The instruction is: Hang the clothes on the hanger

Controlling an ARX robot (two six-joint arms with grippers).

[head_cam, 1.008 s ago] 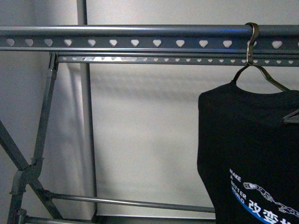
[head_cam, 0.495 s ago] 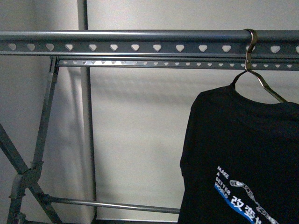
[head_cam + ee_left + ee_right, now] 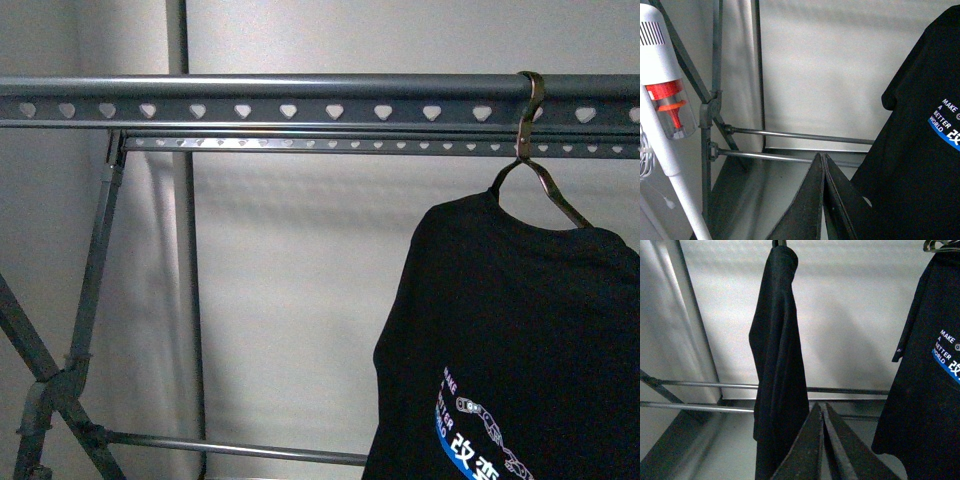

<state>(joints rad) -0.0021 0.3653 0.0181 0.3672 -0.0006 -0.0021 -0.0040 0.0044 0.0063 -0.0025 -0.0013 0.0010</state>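
The black T-shirt (image 3: 520,320) with white "MAKE A" print, chain graphic and blue arc hangs on a small metal coat hanger (image 3: 530,115). Its hook sits over the grey rack's top rail (image 3: 260,100), which has heart-shaped holes. Neither gripper shows in the front view. In the left wrist view my left gripper (image 3: 823,158) is shut and empty, low, just left of the T-shirt (image 3: 920,165). In the right wrist view my right gripper (image 3: 821,406) is shut and empty, between the T-shirt (image 3: 927,400) and another dark garment (image 3: 780,365).
The rack's slanted legs (image 3: 60,380) and lower crossbars (image 3: 790,135) stand at the left. A white stick vacuum with an orange part (image 3: 665,100) leans beside the rack. A pale wall is behind it all.
In the front view the T-shirt and its coat hanger have shifted left and show larger, and the top rail sits a little lower in the picture.
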